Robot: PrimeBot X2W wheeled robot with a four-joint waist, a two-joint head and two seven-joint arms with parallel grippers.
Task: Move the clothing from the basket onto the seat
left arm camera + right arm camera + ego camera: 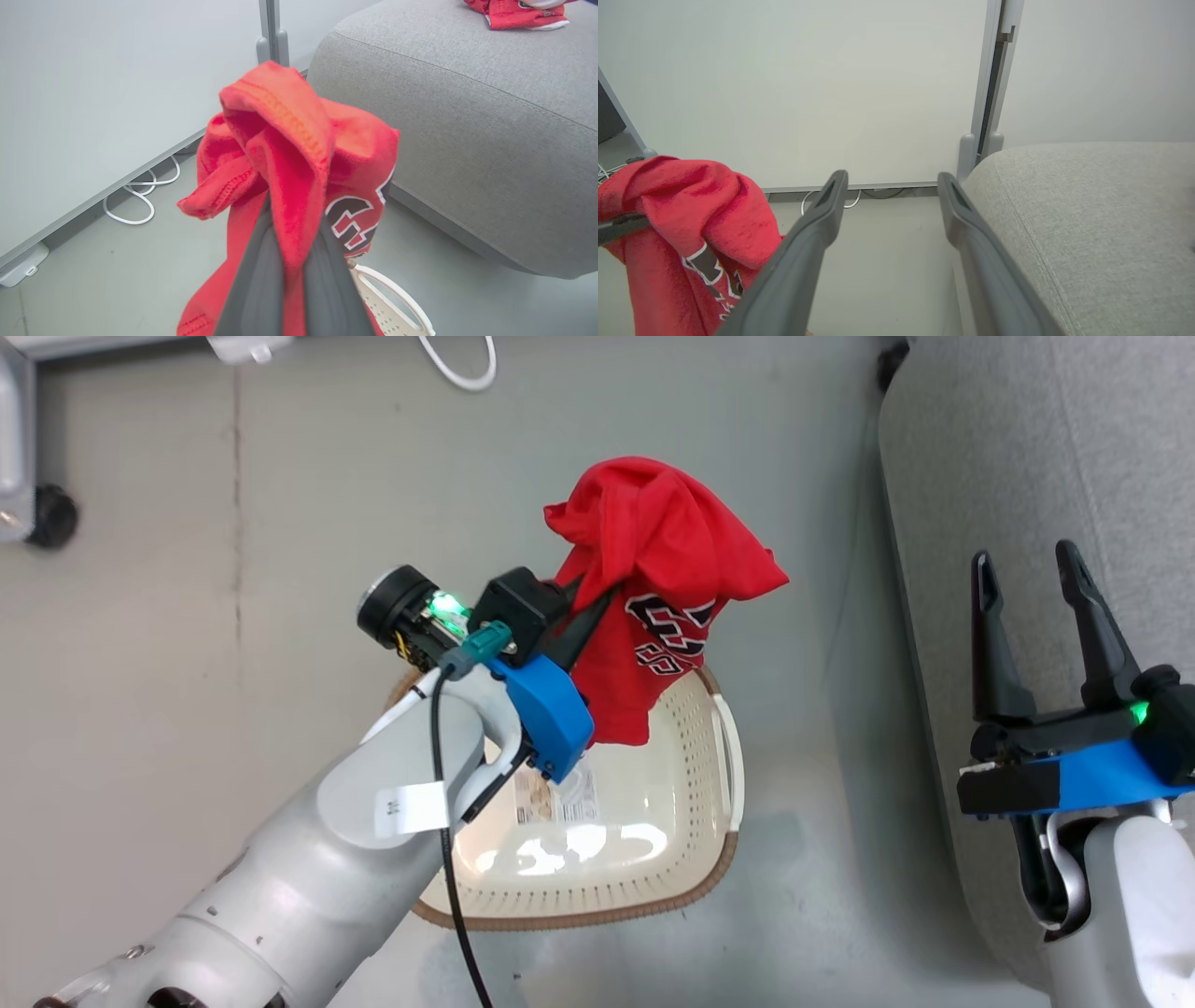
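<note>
1. Our left end effector (602,602) was clamped together on a fold of the bright red soft fabric garment with black-and-white lettering (667,560), so the cloth draped over the fingers and hung loose.
2. We held it above the far rim of the cream-white perforated plastic laundry basket with a brown woven rim (691,747), which stood on the floor. We judged that the height was meant to clear that rim.
3. The basket's inside looked bare apart from a label, so this seemed the first piece.
4. A second red garment with white trim (518,14) lay on the large light-grey woven-fabric seat cushion (1027,457), well back from its rounded edge.
5. Our right end effector (1025,560) hung over the seat's edge with its fingers apart and empty, probably to keep the carry path free.
</note>
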